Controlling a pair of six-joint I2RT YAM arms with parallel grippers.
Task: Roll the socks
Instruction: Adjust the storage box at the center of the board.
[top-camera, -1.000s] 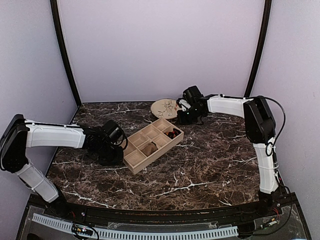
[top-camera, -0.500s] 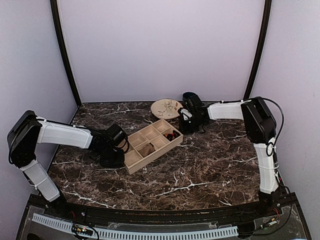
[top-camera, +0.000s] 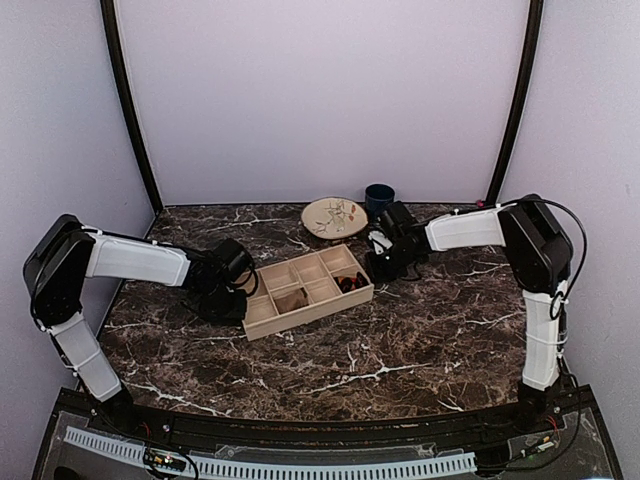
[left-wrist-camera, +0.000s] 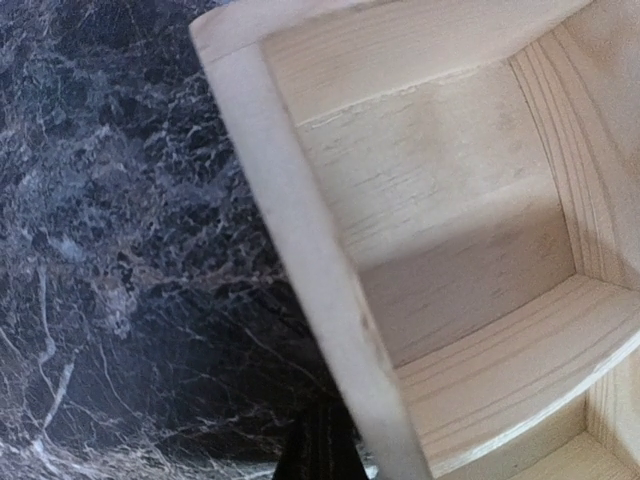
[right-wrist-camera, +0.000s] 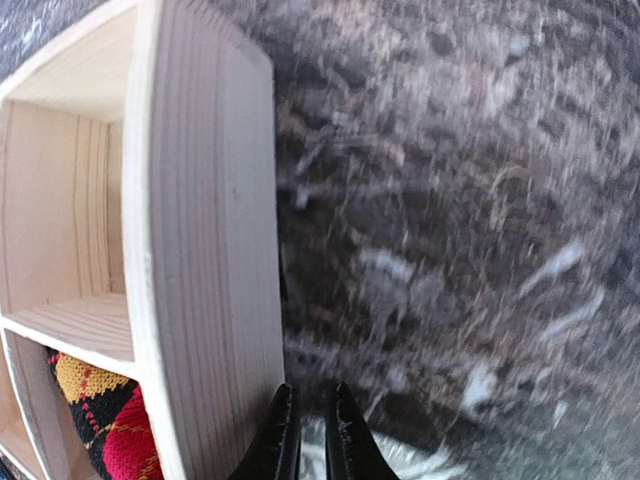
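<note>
Bench (top-camera: 400, 340) w/ wooden tray (top-camera: 300, 316) at center. L hand (left-wrist-camera: 312, 455) pressed together at tray's 9 o'clock end. R hand (right-wrist-camera: 305, 440) nearly pressed together, pinching nothing, at its 3 o'clock end. In tray: tan sock (top-camera: 291, 298) in mid compartment, 6 o'clock side; argyle sock (right-wrist-camera: 100, 420) in 3 o'clock compartment.

A compartmented wooden tray (top-camera: 305, 316) sits mid-table on dark marble (top-camera: 400, 340), with a round patterned plate (top-camera: 333, 217) behind it and a dark blue cup (top-camera: 379, 197) just beside the plate.
</note>
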